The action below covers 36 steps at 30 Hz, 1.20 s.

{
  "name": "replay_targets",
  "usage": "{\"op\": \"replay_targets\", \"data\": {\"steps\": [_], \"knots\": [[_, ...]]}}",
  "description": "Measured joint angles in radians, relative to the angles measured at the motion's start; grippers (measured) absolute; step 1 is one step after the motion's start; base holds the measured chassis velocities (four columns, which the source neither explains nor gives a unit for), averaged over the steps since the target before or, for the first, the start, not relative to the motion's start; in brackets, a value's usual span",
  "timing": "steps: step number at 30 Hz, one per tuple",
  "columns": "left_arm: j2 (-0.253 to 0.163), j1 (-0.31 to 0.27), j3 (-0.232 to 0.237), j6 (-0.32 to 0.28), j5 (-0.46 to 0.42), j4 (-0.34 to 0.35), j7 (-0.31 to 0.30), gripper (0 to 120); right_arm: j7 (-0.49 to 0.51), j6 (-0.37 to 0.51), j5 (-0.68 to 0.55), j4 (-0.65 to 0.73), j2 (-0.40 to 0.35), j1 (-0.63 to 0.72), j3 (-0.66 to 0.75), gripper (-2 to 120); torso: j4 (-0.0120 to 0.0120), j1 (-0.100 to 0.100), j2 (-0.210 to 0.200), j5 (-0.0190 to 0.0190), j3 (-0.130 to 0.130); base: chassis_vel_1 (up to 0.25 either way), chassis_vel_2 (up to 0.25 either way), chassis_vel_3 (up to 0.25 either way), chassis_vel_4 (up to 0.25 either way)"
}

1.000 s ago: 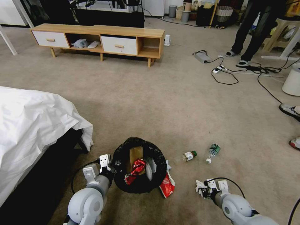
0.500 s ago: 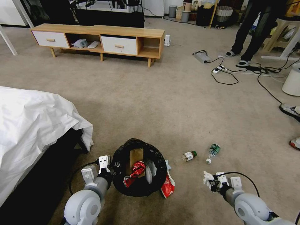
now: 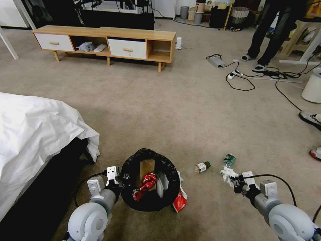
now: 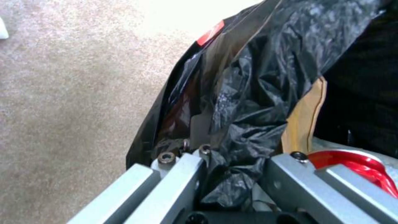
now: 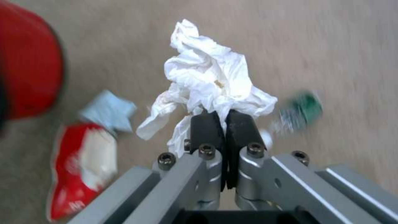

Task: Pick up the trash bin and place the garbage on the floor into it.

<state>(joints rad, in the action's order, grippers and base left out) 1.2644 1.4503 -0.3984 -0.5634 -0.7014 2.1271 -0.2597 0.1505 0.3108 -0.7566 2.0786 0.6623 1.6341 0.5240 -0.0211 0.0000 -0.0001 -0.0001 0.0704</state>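
The trash bin, lined with a black bag, stands on the floor near my base. It holds a brown paper bag and a crushed red can. My left gripper is shut on the bin's rim, and the bag is pinched between its fingers. My right gripper is shut on a crumpled white tissue, held above the carpet to the right of the bin. A red wrapper and a bluish tissue lie beside the bin. A green-capped bottle and a white-capped bottle lie farther right.
A bed with a white sheet stands close on the left. A low wooden cabinet is at the back. Black cables and a power strip run at the back right by a white bucket. A person's shoes are at the right edge.
My right gripper has moved mainly up with the white tissue. The left gripper and the bin have hardly moved.
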Motion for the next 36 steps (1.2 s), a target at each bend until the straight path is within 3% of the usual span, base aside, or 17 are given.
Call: {"op": "replay_targets", "data": {"steps": [5, 15, 17, 21, 31, 36], "knots": [[-0.015, -0.001, 0.003, 0.0, -0.014, 0.002, 0.001, 0, -0.09, -0.057, 0.057, 0.062, -0.025, 0.018, 0.034, 0, 0.0, 0.0, 0.0, 0.0, 0.0, 0.0, 0.0, 0.0, 0.0], [-0.048, -0.008, 0.0, -0.005, -0.051, 0.012, -0.006, 0, -0.198, -0.09, 0.102, 0.111, -0.06, 0.012, 0.059, 0, 0.0, 0.0, 0.0, 0.0, 0.0, 0.0, 0.0, 0.0, 0.0], [-0.054, -0.007, -0.004, -0.008, -0.062, 0.02, -0.009, 0, -0.283, -0.124, 0.133, 0.114, -0.085, -0.005, 0.061, 0, 0.0001, 0.0, 0.0, 0.0001, 0.0, 0.0, 0.0, 0.0, 0.0], [-0.062, -0.004, -0.005, -0.009, -0.067, 0.02, -0.01, 0, -0.337, -0.148, 0.142, 0.122, -0.095, -0.029, 0.057, 0, 0.0001, 0.0, 0.0, 0.0, 0.0, 0.0, 0.0, 0.0, 0.0], [-0.068, -0.005, -0.002, -0.009, -0.069, 0.011, -0.008, 0, -0.362, -0.179, 0.141, 0.138, -0.101, -0.052, 0.046, 0, 0.0, 0.0, 0.0, 0.0001, 0.0, 0.0, 0.0, 0.0, 0.0], [-0.052, -0.006, 0.005, -0.009, -0.042, -0.011, -0.002, 0, -0.394, -0.208, 0.133, 0.166, -0.133, -0.048, 0.075, 0, 0.0001, 0.0, 0.0, 0.0, 0.0, 0.0, 0.0, 0.0, 0.0]]}}
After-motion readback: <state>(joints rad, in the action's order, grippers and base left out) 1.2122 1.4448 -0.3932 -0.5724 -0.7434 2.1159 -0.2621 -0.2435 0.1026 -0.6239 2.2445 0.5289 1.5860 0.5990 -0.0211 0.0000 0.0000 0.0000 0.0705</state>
